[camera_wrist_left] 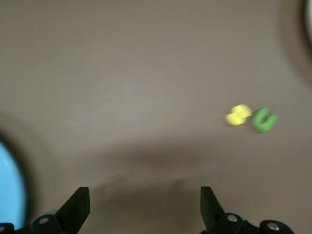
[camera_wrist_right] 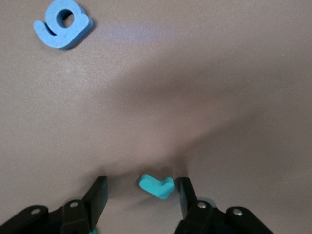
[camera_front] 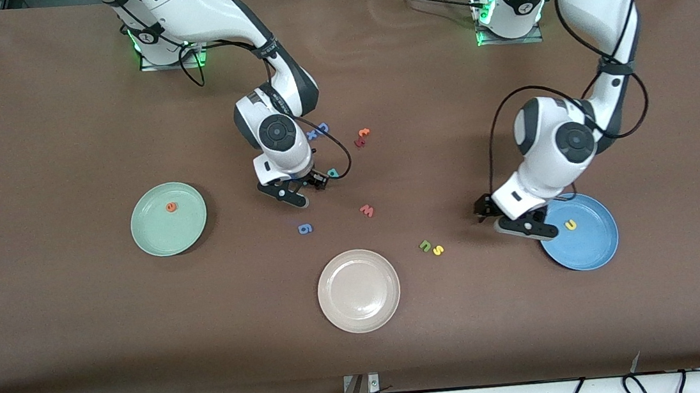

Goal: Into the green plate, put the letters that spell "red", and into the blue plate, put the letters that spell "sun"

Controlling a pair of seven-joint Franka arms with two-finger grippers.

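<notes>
The green plate (camera_front: 190,234) holds the orange "e" (camera_front: 170,207). My right gripper (camera_front: 309,189) (camera_wrist_right: 142,185) is down at the table, open, with the teal "r" (camera_wrist_right: 157,186) between its fingers and against one of them. Another teal letter (camera_front: 333,173) lies just beside it. The blue plate (camera_front: 592,247) holds the yellow "u" (camera_front: 570,225). My left gripper (camera_front: 498,213) (camera_wrist_left: 145,192) hangs open and empty over bare table beside that plate's rim. The olive "n" (camera_front: 425,246) (camera_wrist_left: 263,120) and the yellow "s" (camera_front: 438,250) (camera_wrist_left: 238,115) lie together between the blue plate and the beige plate.
A beige-white plate (camera_front: 358,290) sits nearest the front camera. A blue "g" (camera_front: 305,228) (camera_wrist_right: 63,23) and a pink "w" (camera_front: 367,210) lie mid-table. Blue letters (camera_front: 318,130) and orange-red letters (camera_front: 362,136) lie toward the robots' bases.
</notes>
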